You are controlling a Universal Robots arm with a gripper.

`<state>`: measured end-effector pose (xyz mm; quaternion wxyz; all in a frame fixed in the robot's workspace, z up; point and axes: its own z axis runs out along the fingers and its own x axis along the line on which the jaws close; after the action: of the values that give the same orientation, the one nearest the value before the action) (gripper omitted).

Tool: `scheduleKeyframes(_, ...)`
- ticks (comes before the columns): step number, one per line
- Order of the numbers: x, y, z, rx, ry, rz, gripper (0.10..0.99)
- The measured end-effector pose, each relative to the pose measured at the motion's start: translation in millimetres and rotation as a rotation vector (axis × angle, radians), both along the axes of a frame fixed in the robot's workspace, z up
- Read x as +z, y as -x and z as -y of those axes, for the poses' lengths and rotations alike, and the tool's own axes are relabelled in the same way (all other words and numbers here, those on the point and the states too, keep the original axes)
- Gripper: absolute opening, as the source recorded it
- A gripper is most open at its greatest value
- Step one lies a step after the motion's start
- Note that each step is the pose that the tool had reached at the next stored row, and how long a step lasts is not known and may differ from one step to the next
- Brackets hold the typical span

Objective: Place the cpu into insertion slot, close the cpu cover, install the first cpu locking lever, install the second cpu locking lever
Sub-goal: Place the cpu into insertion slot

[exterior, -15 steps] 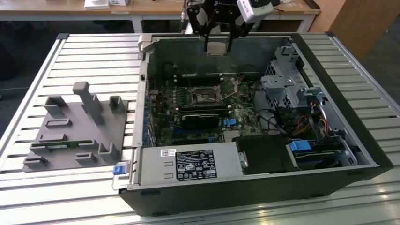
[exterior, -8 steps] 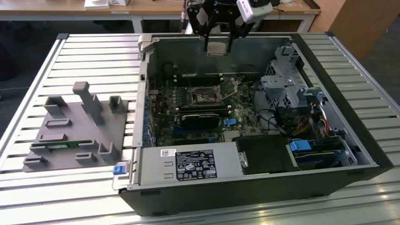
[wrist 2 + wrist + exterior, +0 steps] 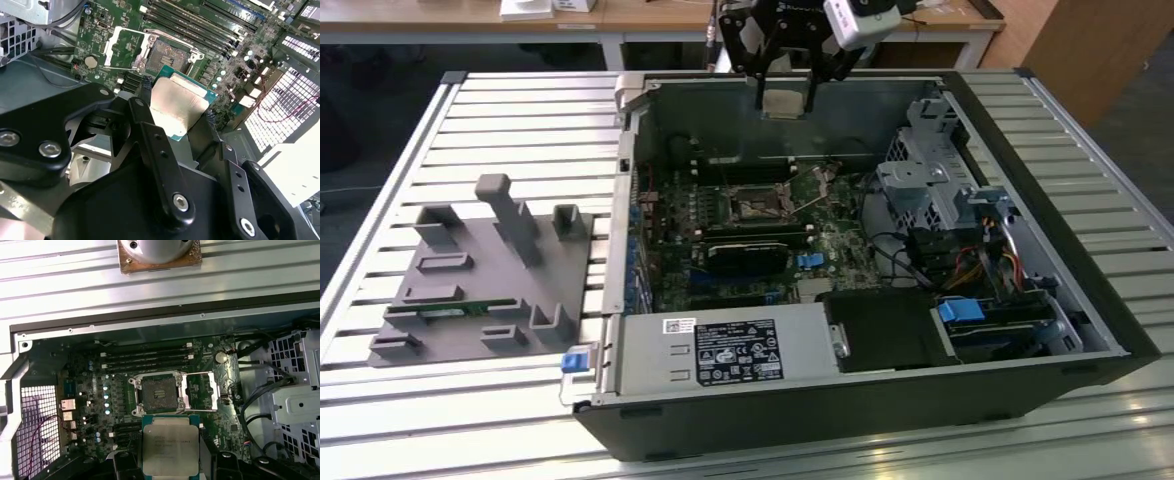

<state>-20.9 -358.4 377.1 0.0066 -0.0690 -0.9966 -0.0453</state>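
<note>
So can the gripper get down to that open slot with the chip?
Probably yes: the gripper holds the cpu above the case, the cpu cover is swung aside and nothing covers the socket.

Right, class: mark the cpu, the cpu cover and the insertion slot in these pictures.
cpu [image 3: 170, 450], first wrist view, middle of its metal top.
cpu cover [image 3: 215, 390], first wrist view, frame's side rail.
insertion slot [image 3: 156, 394], first wrist view, its middle.
</note>
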Motion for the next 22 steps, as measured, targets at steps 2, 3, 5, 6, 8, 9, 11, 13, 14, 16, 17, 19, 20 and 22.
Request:
scheduleKeyframes(2,0.0,0.0,0.0,-0.003,0.000,0.0000,0.541)
scheduleKeyframes(3,0.0,0.0,0.0,-0.005,0.000,0.0000,0.541)
scheduleKeyframes(5,0.0,0.0,0.0,-0.008,0.000,0.0000,0.541)
scheduleKeyframes(6,0.0,0.0,0.0,-0.009,0.000,0.0000,0.541)
scheduleKeyframes(8,0.0,0.0,0.0,-0.013,0.000,0.0000,0.541)
scheduleKeyframes(9,0.0,0.0,0.0,-0.014,0.000,0.0000,0.541)
scheduleKeyframes(11,0.0,0.0,0.0,-0.017,0.000,0.0000,0.541)
scheduleKeyframes(13,0.0,0.0,0.0,-0.020,0.000,0.0000,0.541)
scheduleKeyframes(14,0.0,0.0,0.0,-0.022,0.000,0.0000,0.541)
scheduleKeyframes(16,0.0,0.0,0.0,-0.024,0.000,0.0000,0.541)
scheduleKeyframes(17,0.0,0.0,0.0,-0.026,0.000,0.0000,0.541)
scheduleKeyframes(19,0.0,0.0,0.0,-0.028,0.000,0.0000,0.541)
scheduleKeyframes(20,0.0,0.0,0.0,-0.029,0.000,0.0000,0.541)
scheduleKeyframes(22,0.0,0.0,0.0,-0.032,0.000,0.0000,0.541)
